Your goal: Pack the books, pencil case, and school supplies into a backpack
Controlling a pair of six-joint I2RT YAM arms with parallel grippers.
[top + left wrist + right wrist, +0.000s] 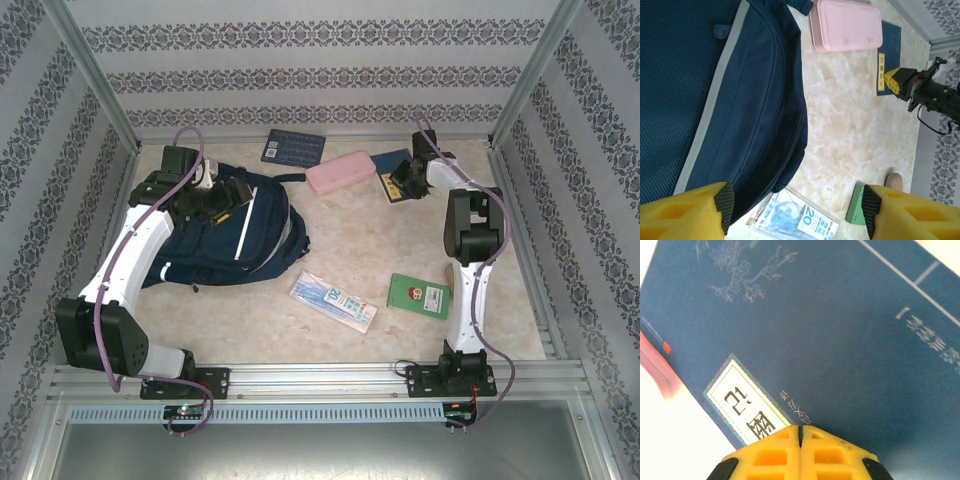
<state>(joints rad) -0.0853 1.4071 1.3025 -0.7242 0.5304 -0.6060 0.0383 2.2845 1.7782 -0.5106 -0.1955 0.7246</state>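
Observation:
The navy backpack (225, 240) lies at the left of the table, and my left gripper (216, 196) hangs over its top end, open with nothing between the fingers. In the left wrist view the backpack (730, 100) lies beneath the open left gripper (797, 207). The pink pencil case (340, 171) rests at the back centre. Beside it, my right gripper (405, 186) is shut, its tips (800, 431) right above a dark blue book (840, 330). Another dark blue book (294, 147) lies at the back. The school supplies packet (333, 301) and a green book (419, 296) lie near the front.
Patterned walls and metal posts (95, 75) close in the table on three sides. The marble tabletop (350, 240) is bare between backpack, pencil case and packet. A small tan round thing (895, 180) sits near the green book (855, 205).

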